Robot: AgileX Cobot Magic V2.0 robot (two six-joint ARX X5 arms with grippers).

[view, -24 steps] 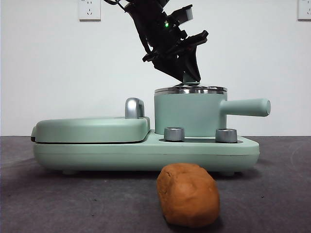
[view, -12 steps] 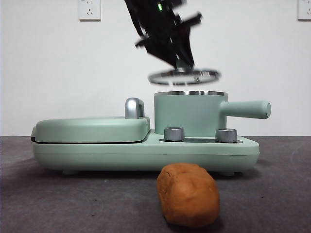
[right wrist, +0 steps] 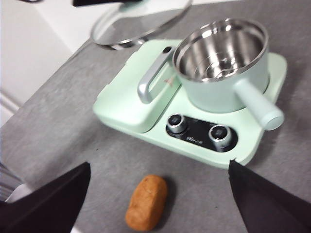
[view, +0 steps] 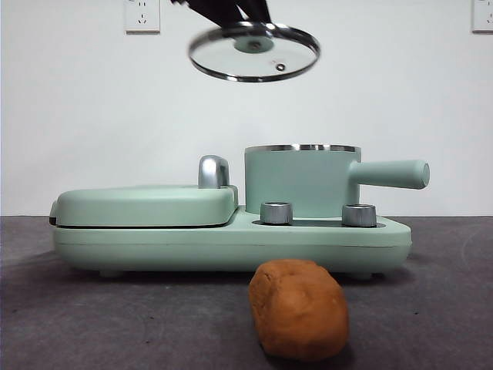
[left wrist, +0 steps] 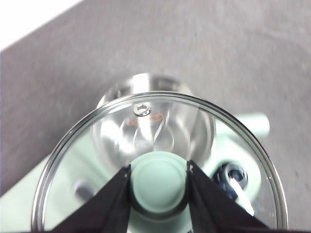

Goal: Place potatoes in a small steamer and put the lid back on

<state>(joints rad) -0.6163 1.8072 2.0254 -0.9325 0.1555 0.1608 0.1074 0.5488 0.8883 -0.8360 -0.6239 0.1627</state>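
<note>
- hanging high over the small steamer in front view, lid tilted; pot open for loading.
- left wrist: left gripper clamped on lid knob.
- right wrist: right gripper spread wide, empty, above potato lying on table beside cooker base.

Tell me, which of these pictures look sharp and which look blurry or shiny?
Front view: sharp, evenly lit, potato crisp. Left wrist view: lid rim in focus, steamer behind the glass blurred. Right wrist view: slightly soft, bright glare inside the steel pot.

The lid hangs high above the open small steamer, leaving its mouth unblocked.
</note>
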